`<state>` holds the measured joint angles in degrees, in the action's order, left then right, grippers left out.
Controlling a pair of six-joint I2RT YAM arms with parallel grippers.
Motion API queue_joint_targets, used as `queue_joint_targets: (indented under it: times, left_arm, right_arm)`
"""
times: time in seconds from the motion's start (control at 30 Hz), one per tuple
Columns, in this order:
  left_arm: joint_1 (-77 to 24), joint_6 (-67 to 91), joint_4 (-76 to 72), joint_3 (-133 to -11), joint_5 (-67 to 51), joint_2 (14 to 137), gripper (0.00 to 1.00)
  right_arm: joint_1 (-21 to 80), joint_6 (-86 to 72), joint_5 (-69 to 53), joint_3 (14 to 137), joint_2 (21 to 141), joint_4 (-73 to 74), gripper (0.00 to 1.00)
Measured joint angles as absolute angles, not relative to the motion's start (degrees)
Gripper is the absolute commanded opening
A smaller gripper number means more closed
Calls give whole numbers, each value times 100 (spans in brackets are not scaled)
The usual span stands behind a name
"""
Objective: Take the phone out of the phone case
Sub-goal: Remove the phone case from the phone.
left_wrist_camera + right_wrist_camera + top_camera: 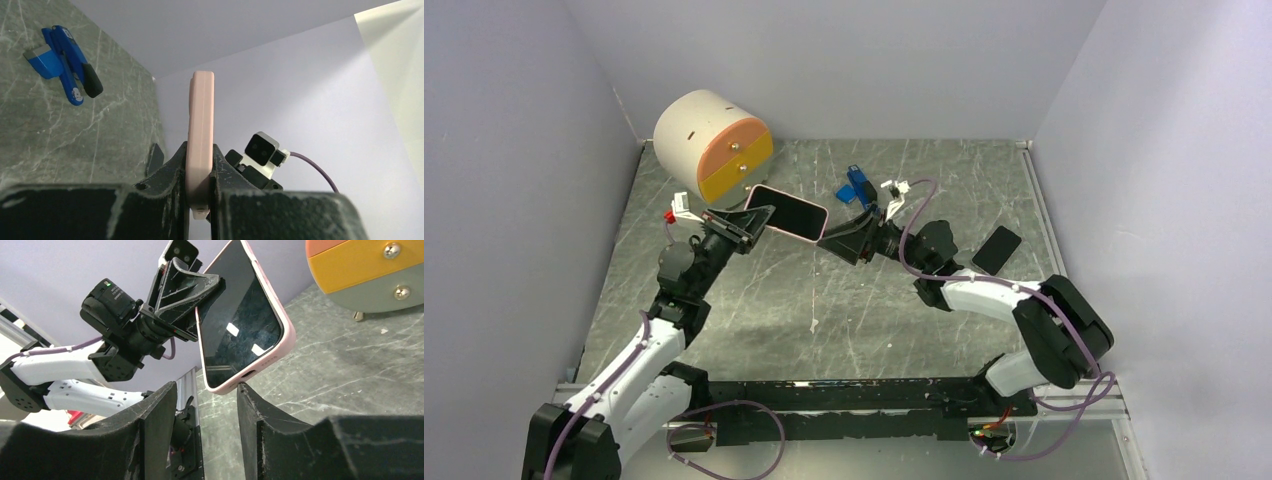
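While the phone [242, 325] still sits fully inside its pink case [201, 125], the task stands at an early stage: pick-up is done, separation is not. In the overhead view, left of centre, the left gripper [754, 222] is clamped across the case's thickness at one end and holds it clear of the table [824, 320], screen tilted toward the right arm. At centre frame, the right gripper [206, 389] has its fingers apart. In its own wrist view the free end of the case, the one with the port opening, hangs just above the gap between them. Whether either finger touches the rim cannot be told.

What is left, by judgement, is for the right fingers to catch the case lip or push the phone through from the back, then peel and draw the two apart.

Surroundings, left to right in the overhead view:
- A round drawer box [712, 142] with orange and yellow fronts stands at upper left, just behind the held case, and limits any swing in that direction.
- A blue clip [856, 187] lies on the table at upper centre, beyond the right gripper.
- A dark flat slab [996, 249], possibly a second phone, lies at right, well apart from the action.

Nothing lies between the two grippers, though the left fingers cover the rim where they clamp, so peeling is likely easier from the free end.
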<state>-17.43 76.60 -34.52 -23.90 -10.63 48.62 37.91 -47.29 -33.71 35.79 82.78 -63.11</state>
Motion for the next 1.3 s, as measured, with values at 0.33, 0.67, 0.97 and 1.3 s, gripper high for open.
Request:
queue_joint_targets:
  times: [0.33, 0.67, 0.97, 1.3]
  left_arm:
    - [-1734, 7920, -3760, -2338, -1144, 4862, 3]
    - [-1734, 8075, -3962, -2311, -1275, 4862, 2]
    - [-1686, 8270, -4169, -2318, -1380, 5129, 2]
    - [-1566, 8189, -3986, -2512, -1682, 5417, 3]
  right_arm:
    - [3804, -4906, -3653, 3756, 8512, -6504, 44]
    - [3806, -4939, -3763, 3848, 8562, -6567, 23]
    - [3745, -4762, -3953, 3863, 8562, -6466, 0]
    - [3710, -3717, -4075, 3948, 8431, -5780, 0]
